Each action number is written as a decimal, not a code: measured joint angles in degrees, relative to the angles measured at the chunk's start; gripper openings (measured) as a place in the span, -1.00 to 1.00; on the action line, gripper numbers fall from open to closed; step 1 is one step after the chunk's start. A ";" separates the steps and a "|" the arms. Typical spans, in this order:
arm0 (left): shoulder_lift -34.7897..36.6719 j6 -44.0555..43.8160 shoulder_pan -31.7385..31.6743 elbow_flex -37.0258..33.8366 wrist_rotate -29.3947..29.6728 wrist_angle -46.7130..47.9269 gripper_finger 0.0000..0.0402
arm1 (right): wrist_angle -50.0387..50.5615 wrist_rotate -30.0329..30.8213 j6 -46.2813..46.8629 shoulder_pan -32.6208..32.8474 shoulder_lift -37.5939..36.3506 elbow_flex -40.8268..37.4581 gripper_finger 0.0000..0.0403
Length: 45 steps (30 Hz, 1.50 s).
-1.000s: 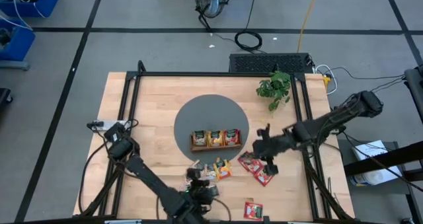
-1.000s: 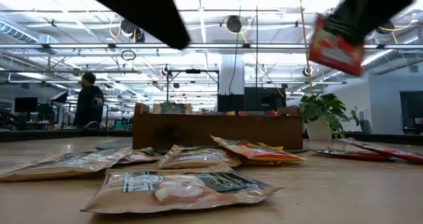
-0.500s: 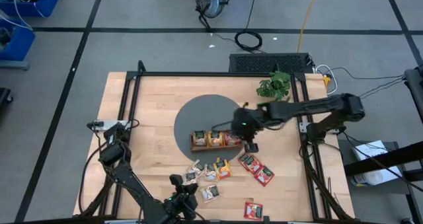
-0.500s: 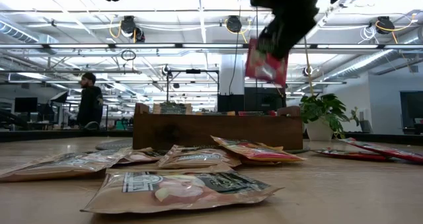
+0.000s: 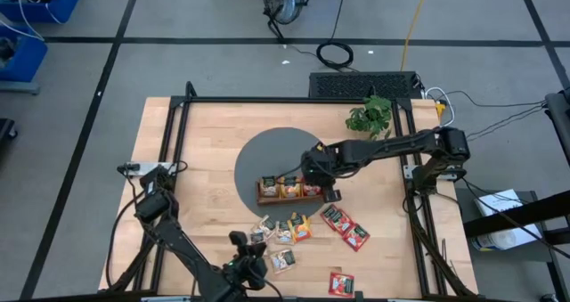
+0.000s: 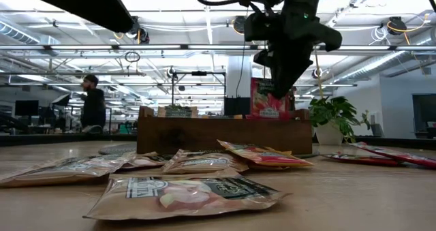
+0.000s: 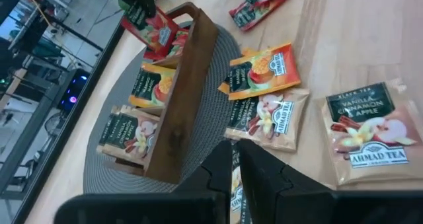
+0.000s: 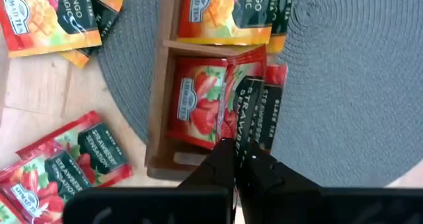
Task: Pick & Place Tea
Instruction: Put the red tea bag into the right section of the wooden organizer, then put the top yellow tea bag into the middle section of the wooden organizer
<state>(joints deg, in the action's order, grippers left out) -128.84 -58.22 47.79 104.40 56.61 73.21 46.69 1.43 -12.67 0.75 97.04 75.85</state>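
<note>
My right pincer [image 6: 276, 98] is clamped on a red strawberry tea packet [image 8: 254, 108], hanging upright over the red end compartment of the wooden tray [image 5: 289, 198] on the round grey mat [image 5: 258, 159]. My left pincer [image 5: 248, 268], near the tabletop's [image 5: 200, 142] front edge, looks almost closed and holds nothing. Loose before the tray I count four red packets [image 5: 346, 228], while bare wood stays open behind the mat.

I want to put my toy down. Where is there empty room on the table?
Bare wood lies on the left of the table, beside the grey mat. It is crowded in front of the wooden tray, where loose tea packets lie.
</note>
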 joint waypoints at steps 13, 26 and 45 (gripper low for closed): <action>0.00 4.66 -0.56 0.00 -1.10 -4.71 -0.81 | -4.09 -3.14 -0.32 0.09 -0.03 -3.36 -1.00; 0.00 7.30 -0.63 0.00 -1.37 -6.28 -0.81 | -11.02 -2.35 0.67 0.09 -0.03 -6.75 -0.77; -0.07 9.14 -0.45 -0.67 -1.48 -7.66 -0.81 | -14.30 -13.16 6.19 0.82 -10.27 -9.16 -0.32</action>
<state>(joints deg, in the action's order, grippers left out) -128.90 -49.07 47.33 103.73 55.12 65.55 32.39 -11.73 -6.48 1.58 86.77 66.70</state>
